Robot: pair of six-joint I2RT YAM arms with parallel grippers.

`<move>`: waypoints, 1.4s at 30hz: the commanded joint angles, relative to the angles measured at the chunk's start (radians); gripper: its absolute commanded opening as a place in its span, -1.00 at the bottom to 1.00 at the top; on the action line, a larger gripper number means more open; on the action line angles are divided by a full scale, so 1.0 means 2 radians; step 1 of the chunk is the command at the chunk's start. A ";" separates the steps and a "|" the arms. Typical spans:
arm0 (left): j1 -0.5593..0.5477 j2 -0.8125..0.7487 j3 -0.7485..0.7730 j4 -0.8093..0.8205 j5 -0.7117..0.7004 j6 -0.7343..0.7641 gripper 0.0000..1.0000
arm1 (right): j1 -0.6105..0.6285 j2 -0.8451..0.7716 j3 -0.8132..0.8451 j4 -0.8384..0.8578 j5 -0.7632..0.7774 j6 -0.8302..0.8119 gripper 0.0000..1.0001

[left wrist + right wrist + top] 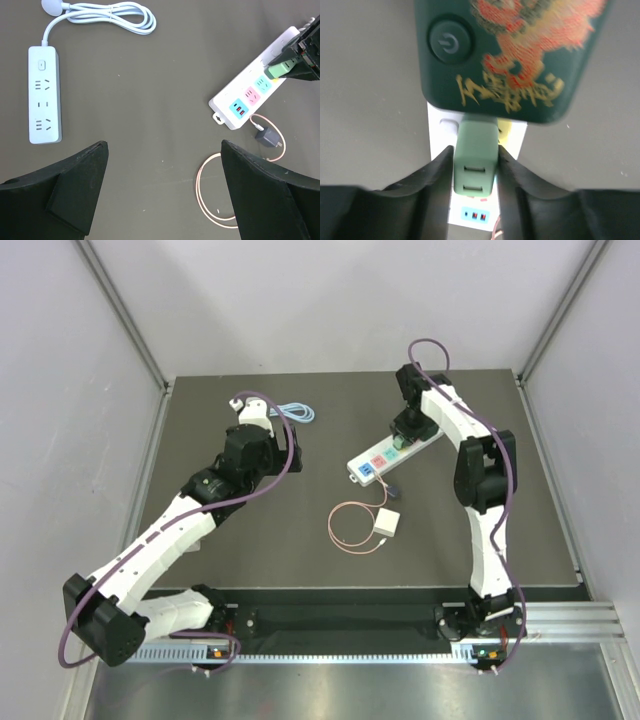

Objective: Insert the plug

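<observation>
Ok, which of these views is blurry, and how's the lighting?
Right wrist view: the dragon-print casing is blurred, close to the lens; the plug is sharper. Left wrist view: sharp, even light. Top view: even light, soft shadows.

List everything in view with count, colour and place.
plain strip: one, white, pale-blue cord, far left.
coloured strip: one, white, blue-pink-teal sockets, far right of centre.
plug: one, pale green, held over coloured strip.
device: one, dark green, dragon print, power button, just beyond plug.
charger: one, grey, beside coloured strip.
cable: one, pink, looped mid-table.
adapter: one, white, at cable's end.
table: one, dark grey.
left gripper: one, black, open, over left side.
right gripper: one, black, clamping plug.
</observation>
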 commanded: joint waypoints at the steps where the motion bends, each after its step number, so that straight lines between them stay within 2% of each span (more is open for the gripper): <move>1: 0.001 -0.014 -0.003 0.015 -0.004 0.004 0.97 | 0.001 0.009 0.005 0.037 -0.003 -0.021 -0.21; 2: 0.001 -0.015 -0.004 0.019 0.000 0.005 0.97 | 0.000 0.000 0.006 0.041 -0.004 -0.025 -0.14; 5: 0.001 -0.020 -0.006 0.019 0.027 0.018 0.97 | -0.007 -0.034 0.006 0.060 -0.015 -0.038 0.24; 11: 0.000 -0.025 -0.005 0.022 0.079 0.036 0.92 | -0.014 -0.106 -0.020 0.103 -0.055 -0.079 0.52; 17: 0.000 0.002 0.006 0.002 0.184 0.046 0.73 | -0.020 -0.188 -0.093 0.111 -0.085 -0.151 0.61; 22: -0.010 0.040 0.003 0.016 0.268 0.024 0.59 | -0.024 -0.298 -0.229 0.128 -0.085 -0.240 0.64; 30: -0.032 0.148 0.035 0.094 0.327 -0.027 0.57 | -0.030 -0.459 -0.451 0.184 -0.099 -0.342 0.61; 35: -0.042 0.229 0.071 0.131 0.335 -0.063 0.56 | -0.033 -0.524 -0.526 0.216 -0.127 -0.375 0.59; 42: -0.051 0.316 0.150 0.125 0.341 -0.079 0.53 | -0.050 -0.563 -0.593 0.239 -0.161 -0.349 0.57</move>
